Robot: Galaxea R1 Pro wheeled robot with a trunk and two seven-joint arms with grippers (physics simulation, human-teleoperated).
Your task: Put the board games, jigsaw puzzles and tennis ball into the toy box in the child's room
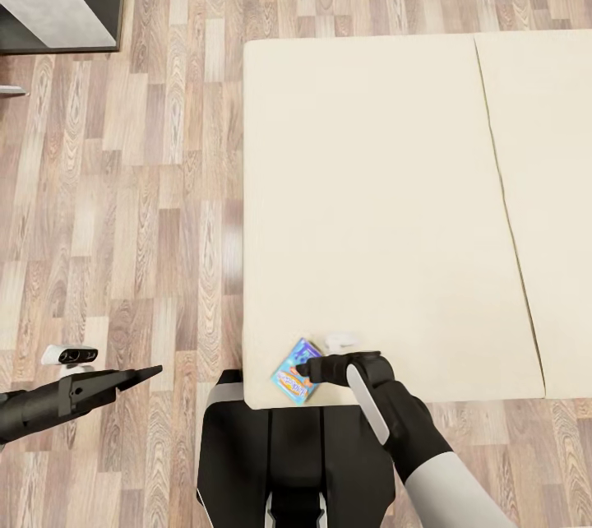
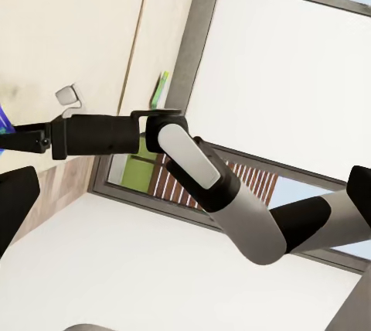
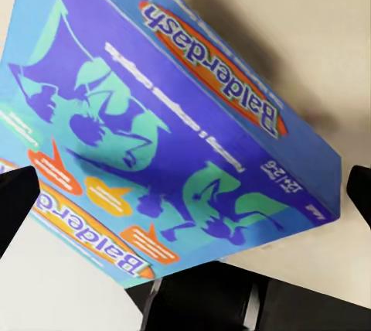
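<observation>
Head view: right pincer (image 1: 302,369) at the blue board game (image 1: 294,381), lying on the bed's (image 1: 370,207) near left corner; grip unreadable here. Left pincer (image 1: 148,372) idle over the floor (image 1: 123,207), state untellable. Best to close squarely across the thin edges before lifting.

Right wrist view: box (image 3: 166,126) between spread, unclenched fingertips (image 3: 15,199), not yet clamped.

Left wrist view: right arm (image 2: 232,199) reaching to the bed.

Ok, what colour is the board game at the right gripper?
Blue, with purple and teal artwork and an orange title banner; the board game shows best in the right wrist view.
</observation>
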